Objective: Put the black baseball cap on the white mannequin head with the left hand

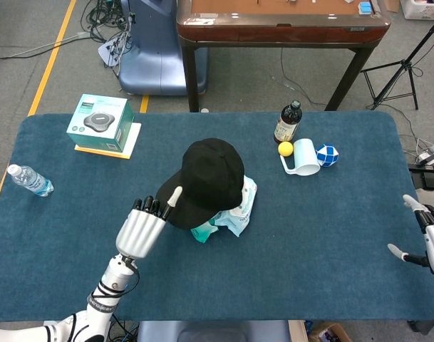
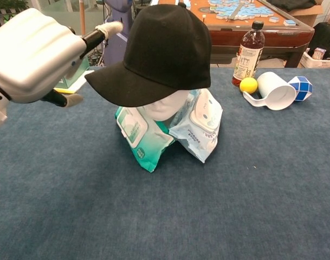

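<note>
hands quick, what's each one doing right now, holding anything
Left robot hand: open, fingers apart beside the brim of the black cap, holding nothing.
Right robot hand: open, empty, at the table edge.
</note>
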### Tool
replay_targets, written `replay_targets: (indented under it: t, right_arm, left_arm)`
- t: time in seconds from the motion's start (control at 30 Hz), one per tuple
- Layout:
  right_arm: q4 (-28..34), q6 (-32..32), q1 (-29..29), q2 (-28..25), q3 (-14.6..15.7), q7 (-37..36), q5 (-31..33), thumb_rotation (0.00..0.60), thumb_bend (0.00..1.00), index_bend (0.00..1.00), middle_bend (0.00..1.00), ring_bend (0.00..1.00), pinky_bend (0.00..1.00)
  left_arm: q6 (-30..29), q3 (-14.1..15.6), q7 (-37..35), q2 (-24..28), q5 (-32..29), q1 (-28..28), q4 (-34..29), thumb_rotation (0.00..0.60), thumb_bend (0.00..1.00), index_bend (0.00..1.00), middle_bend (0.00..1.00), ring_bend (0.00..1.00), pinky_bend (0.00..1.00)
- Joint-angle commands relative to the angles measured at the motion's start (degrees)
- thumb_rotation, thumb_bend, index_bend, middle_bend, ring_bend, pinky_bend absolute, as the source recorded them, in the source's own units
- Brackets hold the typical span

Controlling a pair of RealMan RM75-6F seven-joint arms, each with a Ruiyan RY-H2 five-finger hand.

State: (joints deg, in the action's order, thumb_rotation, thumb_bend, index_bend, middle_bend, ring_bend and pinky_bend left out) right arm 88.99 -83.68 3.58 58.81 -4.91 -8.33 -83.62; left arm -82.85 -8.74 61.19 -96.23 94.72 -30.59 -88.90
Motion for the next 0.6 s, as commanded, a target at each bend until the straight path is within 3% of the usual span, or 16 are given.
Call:
replay_targets:
  t: [0.03, 0.5, 0.6]
  right_arm:
    - [0.03, 0.06, 0.04, 0.04, 0.01, 0.12, 0.0, 0.6, 0.0, 0.08, 0.24, 0.18, 0.26]
    - [0.16, 0.13, 0.12, 0.21, 0.18, 0.95, -0.21, 0.6, 0.0, 0.08, 0.24, 0.18, 0.26]
    - [0.3, 0.15, 0.17, 0.41, 0.24, 1.6, -0.27, 0.6, 0.0, 0.08, 0.24, 0.18, 0.26]
  left_arm:
    - [-0.83, 0.23, 0.68, 0.15, 0.57, 0.62, -0.02, 0.6, 0.05, 0.0, 0.62, 0.45, 0.72]
    - [-4.93, 0.67, 1.94, 2.99, -0.66, 5.54, -1.22, 0.6, 0.04, 0.0, 0.55, 0.42, 0.72]
    - [-7.5, 1.4, -1.33, 4.51, -0.09, 7.59, -1.29, 0.6, 0.04, 0.06, 0.54, 0.42, 0.71]
